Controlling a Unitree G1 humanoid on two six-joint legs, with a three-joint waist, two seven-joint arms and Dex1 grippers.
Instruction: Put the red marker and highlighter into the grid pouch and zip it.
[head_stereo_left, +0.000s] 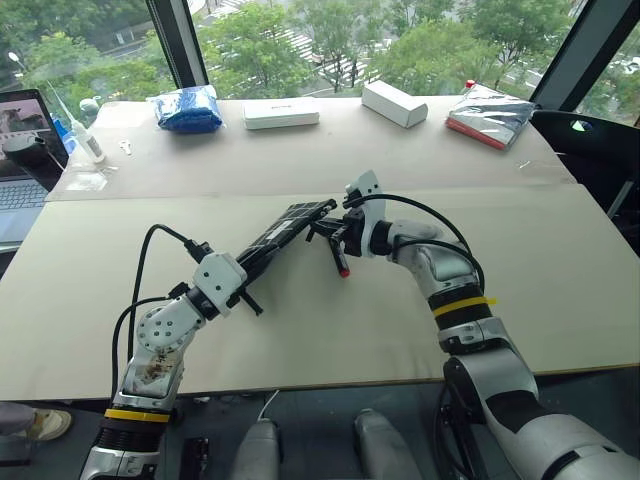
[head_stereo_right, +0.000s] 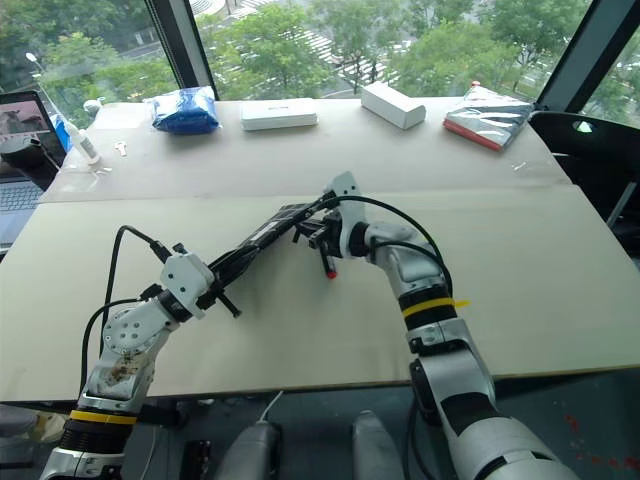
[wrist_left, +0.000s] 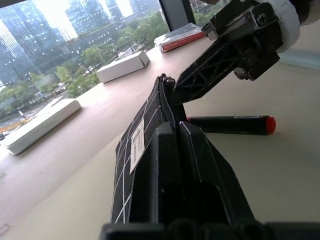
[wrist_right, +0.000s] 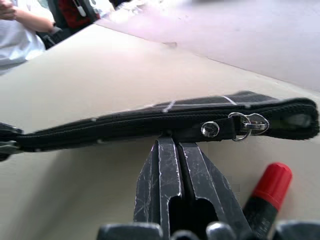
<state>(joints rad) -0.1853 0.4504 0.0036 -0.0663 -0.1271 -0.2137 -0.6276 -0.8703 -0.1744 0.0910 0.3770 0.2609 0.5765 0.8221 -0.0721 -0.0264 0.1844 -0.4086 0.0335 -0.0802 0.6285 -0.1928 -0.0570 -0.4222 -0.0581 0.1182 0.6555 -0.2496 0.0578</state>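
The grid pouch (head_stereo_left: 290, 225), black with white lines, is held tilted above the table. My left gripper (head_stereo_left: 252, 264) is shut on its near end, fingers (wrist_left: 165, 150) clamping the edge beside the white label. My right gripper (head_stereo_left: 325, 228) is at the pouch's far end. In the right wrist view its fingertips (wrist_right: 165, 150) are shut just under the pouch's black edge, next to the metal slider. The red marker (head_stereo_left: 341, 262) lies on the table just under the right gripper, also seen as the red marker (wrist_left: 230, 125). The highlighter is out of view.
Along the far edge of the table lie a blue cloth bundle (head_stereo_left: 188, 108), two white boxes (head_stereo_left: 281, 113) (head_stereo_left: 394, 102) and a silver packet (head_stereo_left: 490, 115). A laptop (head_stereo_left: 20, 150) and a small bottle (head_stereo_left: 85, 140) are at the left. A person (wrist_right: 20, 30) is off the near left side of the table.
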